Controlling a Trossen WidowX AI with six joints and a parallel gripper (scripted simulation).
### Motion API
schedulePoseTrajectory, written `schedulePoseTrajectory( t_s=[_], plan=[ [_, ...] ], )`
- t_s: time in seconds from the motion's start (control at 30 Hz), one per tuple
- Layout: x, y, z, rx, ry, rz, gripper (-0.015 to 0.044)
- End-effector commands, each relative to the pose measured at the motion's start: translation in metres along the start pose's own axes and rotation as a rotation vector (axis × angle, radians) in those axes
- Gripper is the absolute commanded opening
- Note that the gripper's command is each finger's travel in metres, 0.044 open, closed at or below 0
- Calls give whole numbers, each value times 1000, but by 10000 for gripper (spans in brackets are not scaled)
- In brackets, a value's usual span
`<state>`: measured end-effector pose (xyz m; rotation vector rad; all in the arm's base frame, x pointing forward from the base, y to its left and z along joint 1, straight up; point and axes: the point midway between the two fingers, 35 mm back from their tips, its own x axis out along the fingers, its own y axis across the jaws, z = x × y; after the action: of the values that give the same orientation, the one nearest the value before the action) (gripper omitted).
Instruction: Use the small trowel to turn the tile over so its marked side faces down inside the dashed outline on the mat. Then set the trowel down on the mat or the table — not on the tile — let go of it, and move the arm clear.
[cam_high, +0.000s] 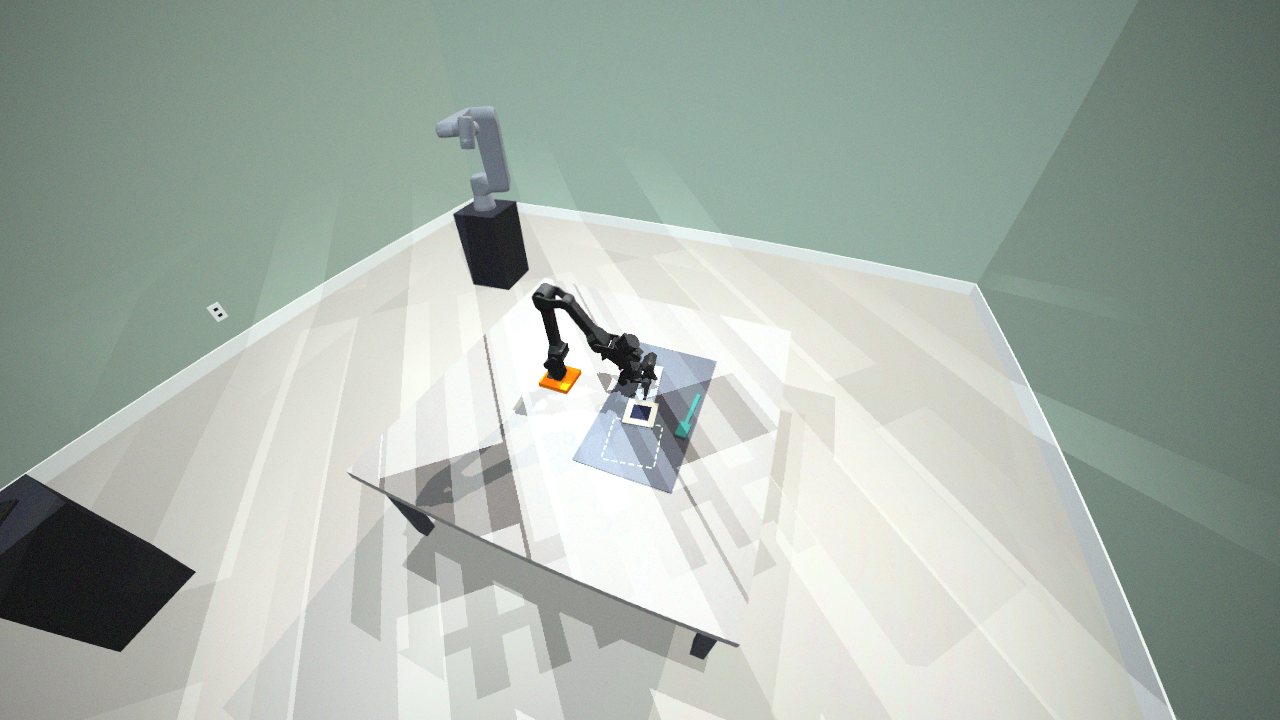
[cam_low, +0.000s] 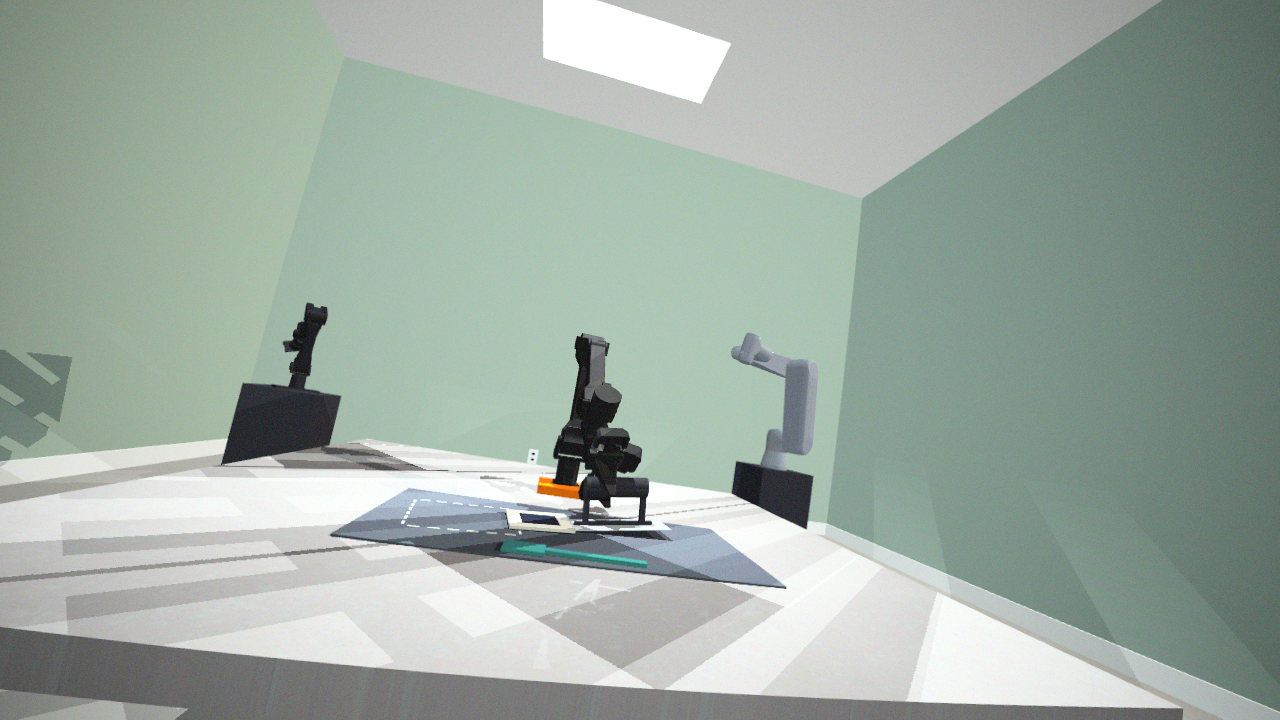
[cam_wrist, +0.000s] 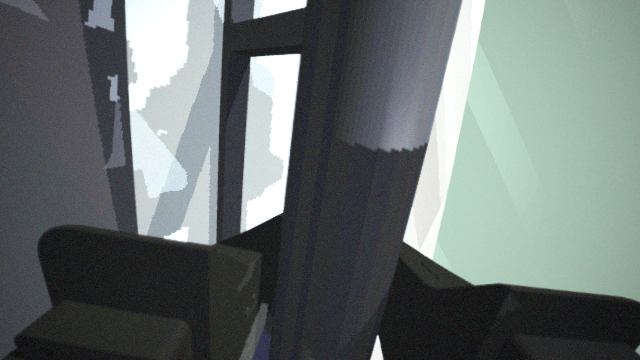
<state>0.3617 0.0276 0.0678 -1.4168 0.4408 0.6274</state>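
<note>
The tile (cam_high: 640, 412) (cam_low: 539, 519) lies flat on the blue-grey mat (cam_high: 693, 362) (cam_low: 733, 564), cream with its dark square mark up. It stands at the upper edge of the dashed outline (cam_high: 654, 467), mostly outside it. My gripper (cam_low: 610, 490) (cam_wrist: 330, 290) is shut on the trowel's dark round handle (cam_low: 632, 487) (cam_wrist: 370, 150). Two thin posts join the handle to a pale flat blade, low over the mat beside the tile on the side away from the outline. Whether the blade touches tile or mat, I cannot tell. The wrist view shows mostly the handle and fingers.
A teal flat tool (cam_high: 689, 417) (cam_low: 572, 556) lies on the mat near its edge, beside the tile. My arm's orange base (cam_high: 560, 379) (cam_low: 558, 488) stands on the table off the mat. A grey arm (cam_high: 493, 152) (cam_low: 800, 407) stands on a dark pedestal beyond the table.
</note>
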Motion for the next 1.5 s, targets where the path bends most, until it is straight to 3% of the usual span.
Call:
schedulePoseTrajectory(
  t_s=[0.0, 1.47],
  plan=[
    [-1, -2, -10, 0, 12, -4, 0],
    [-42, -48, -48, -82, 82, -6, 0]
  ],
)
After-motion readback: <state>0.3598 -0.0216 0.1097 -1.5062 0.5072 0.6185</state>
